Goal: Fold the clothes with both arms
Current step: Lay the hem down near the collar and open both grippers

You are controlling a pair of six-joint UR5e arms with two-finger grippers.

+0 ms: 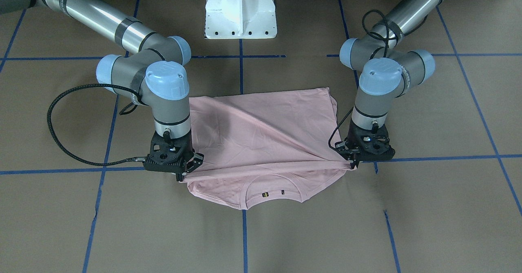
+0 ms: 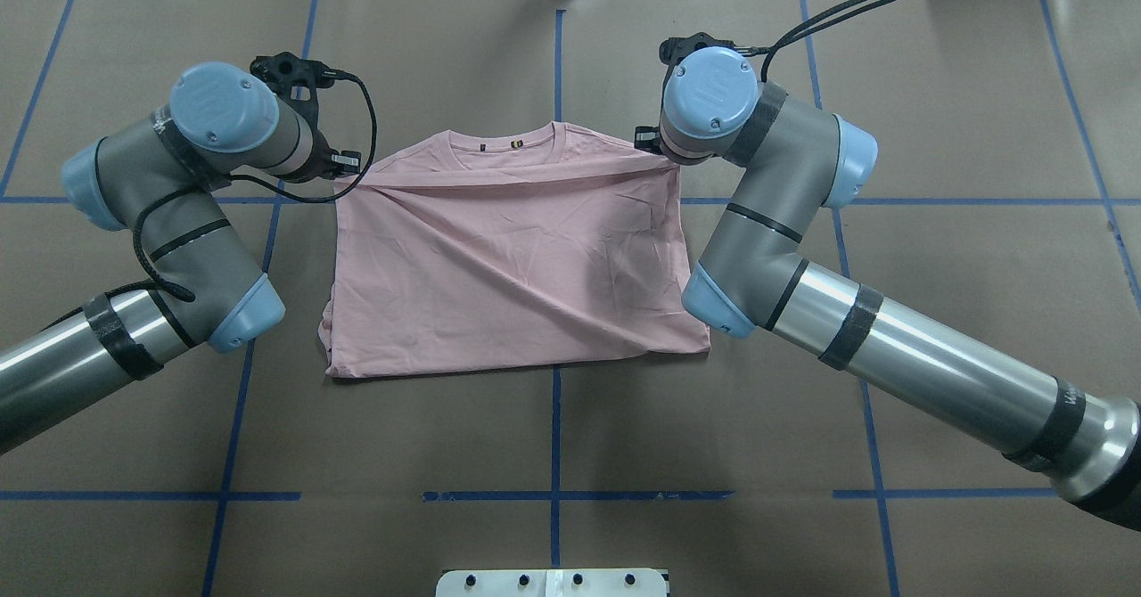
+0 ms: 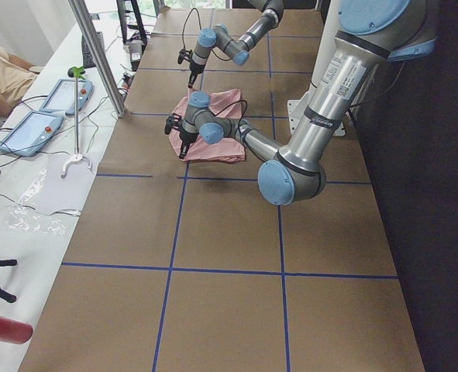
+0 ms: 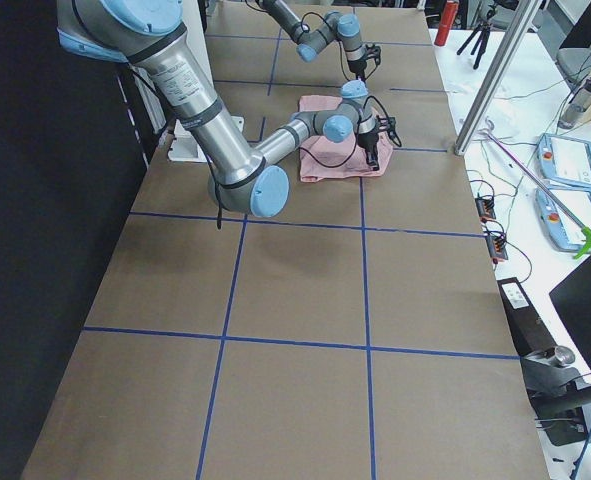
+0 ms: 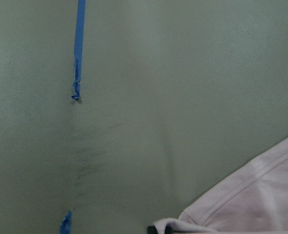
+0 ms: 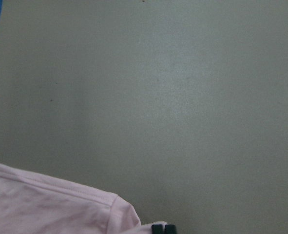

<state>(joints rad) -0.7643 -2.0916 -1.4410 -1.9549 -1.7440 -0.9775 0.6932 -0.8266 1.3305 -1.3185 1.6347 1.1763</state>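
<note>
Your pale pink short-sleeved T-shirt (image 2: 508, 258) lies in the middle of the brown paper-covered desk (image 2: 936, 249), across the centre line of the blue tape grid (image 2: 555, 437). Its lower part is doubled over the upper part, so you see plain pink cloth with slanting creases. The folded-over edge stops just short of the ribbed round collar (image 1: 274, 199), which shows bare on the side away from the robot, with a small yellow-and-dark label (image 1: 266, 194) inside it.

The silver-grey left arm with light-blue joint caps (image 2: 178, 223) reaches to the corner of that edge on its own side. The left jaws are pinched together on the cloth there, low over the desk, and the cloth is drawn taut towards them. The matching right arm (image 2: 775, 223) stands at the opposite corner, and the right jaws are likewise clamped on the shirt's edge. Between the two corners the edge runs as a tight, nearly straight line.

In each wrist view you get only a hemmed bit of pink cloth at the bottom, a sliver of dark fingertip, and bare desk beyond. The white pedestal base (image 1: 240, 12) sits on the robot's side, apart from the shirt.
</note>
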